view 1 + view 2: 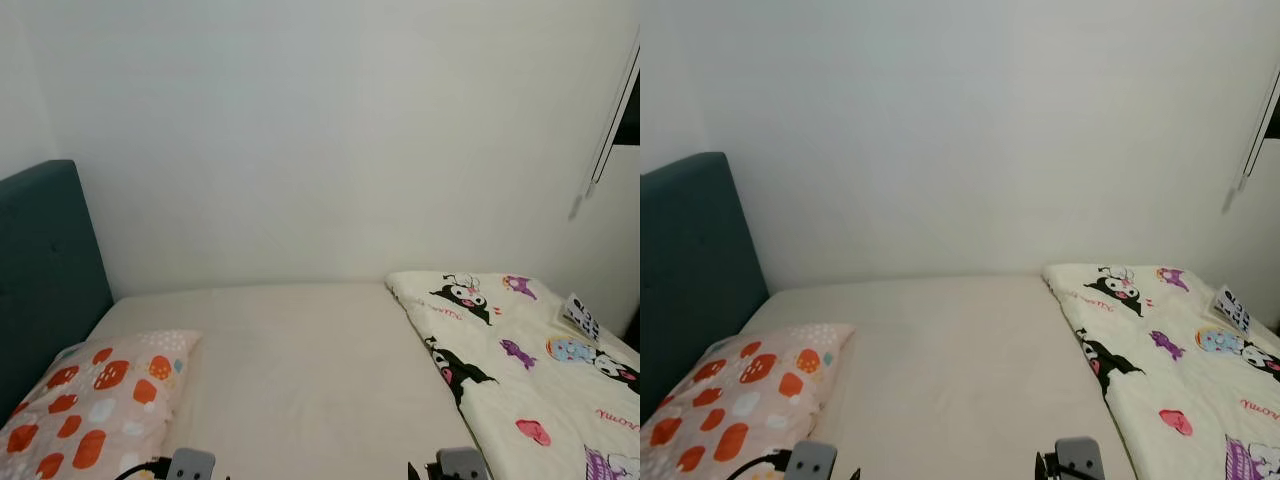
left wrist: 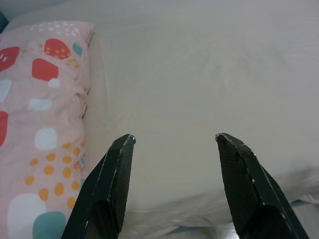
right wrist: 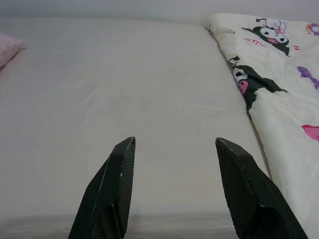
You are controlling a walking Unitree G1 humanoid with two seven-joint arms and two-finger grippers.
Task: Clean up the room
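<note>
Bed (image 1: 300,370), cream fitted sheet, bare across the middle; teal headboard (image 1: 45,270) at the robot's left. Cartoon-print blanket (image 1: 540,380), cream with black, purple and pink figures, bunched along the right side of the mattress, near edge folded back; likely the item to spread. Strawberry-print pillow (image 1: 95,400), pink with red and orange spots, flat at the left beside the headboard. Left gripper (image 2: 174,144) fingers spread wide, empty, above the sheet just beside the pillow. Right gripper (image 3: 174,144) likewise wide and empty, above bare sheet near the blanket's edge. Best approach: pinch the blanket's folded edge at a corner, draw low and evenly toward the pillow, avoiding dragging the sheet.
</note>
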